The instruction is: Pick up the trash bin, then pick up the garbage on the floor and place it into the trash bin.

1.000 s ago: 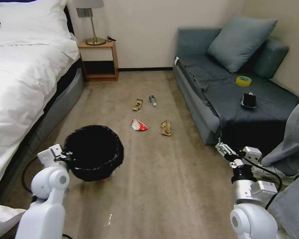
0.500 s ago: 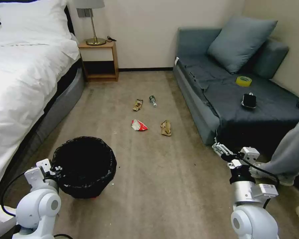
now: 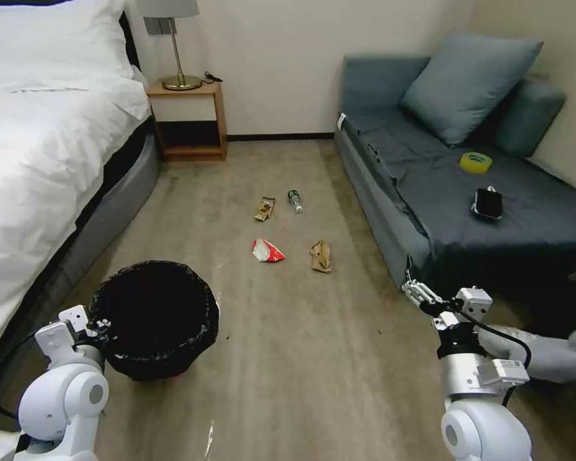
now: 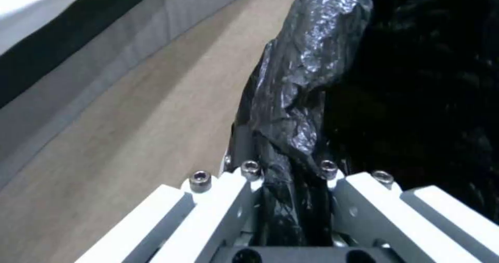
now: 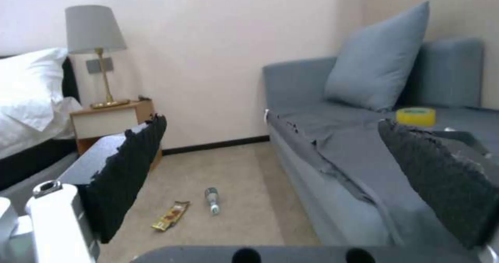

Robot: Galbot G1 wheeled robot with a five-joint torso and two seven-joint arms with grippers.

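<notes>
The trash bin (image 3: 153, 317), round and lined with a crinkled black bag, is at the lower left on the carpet. My left gripper (image 3: 98, 328) is shut on its near-left rim. In the left wrist view the white fingers (image 4: 234, 192) clamp the bag-covered rim (image 4: 296, 91). The garbage lies mid-floor ahead: a red-and-white packet (image 3: 267, 251), crumpled brown paper (image 3: 320, 256), a snack wrapper (image 3: 265, 209) and a small bottle (image 3: 295, 200). My right gripper (image 3: 418, 294) hovers by the sofa's near corner, open and empty. Between its dark pads (image 5: 130, 165) I see the wrapper (image 5: 171, 215) and bottle (image 5: 212, 200).
A white bed (image 3: 38, 160) runs along the left. A nightstand (image 3: 189, 121) with a lamp stands at the back wall. A grey sofa (image 3: 441, 192) on the right holds a yellow tape roll (image 3: 475, 162) and a flat black device (image 3: 488, 203). Open carpet lies between bin and garbage.
My left arm has drawn the bin back, down and to the left in the view. The right gripper has moved slightly left. The camera has shifted a little.
</notes>
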